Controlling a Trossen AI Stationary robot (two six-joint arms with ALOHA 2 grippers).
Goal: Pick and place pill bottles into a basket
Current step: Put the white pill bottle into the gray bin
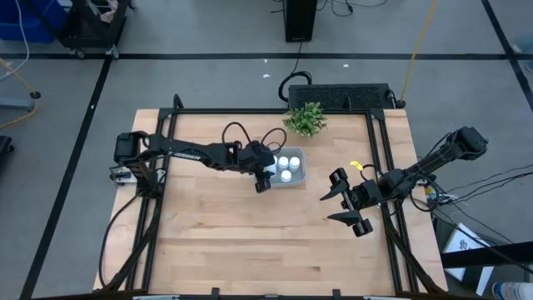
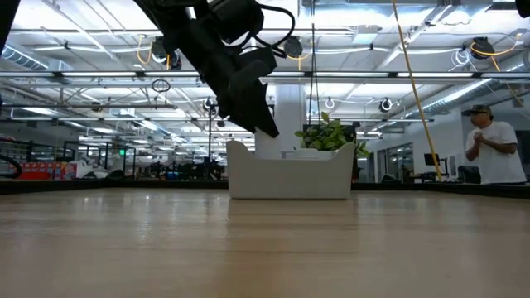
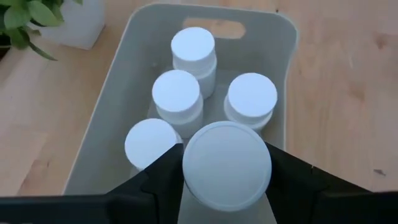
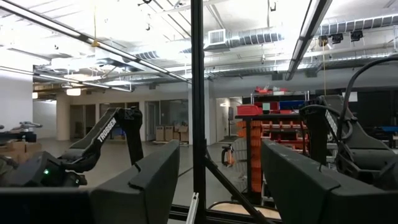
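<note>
The left hand (image 3: 227, 180) grips a smooth round-capped pill bottle (image 3: 227, 165) over the translucent rounded basket (image 3: 118, 87); its wrist view alone reveals four bottles (image 3: 177, 93) inside; the right hand (image 1: 348, 208) waits wide at the surface's (image 1: 233, 233) edge

Two dark arms w/ 2-finger grippers

Left arm (image 1: 191, 152): matte black links, black cables looping off the forearm, pale lettering strip along upper link. Right arm (image 1: 429, 167): same black build, yellow tag near wrist. Left gripper (image 3: 224, 186) fingers (image 3: 158, 183): flat, dark, angular. Right gripper (image 4: 205, 180): same wedge shape.
</note>
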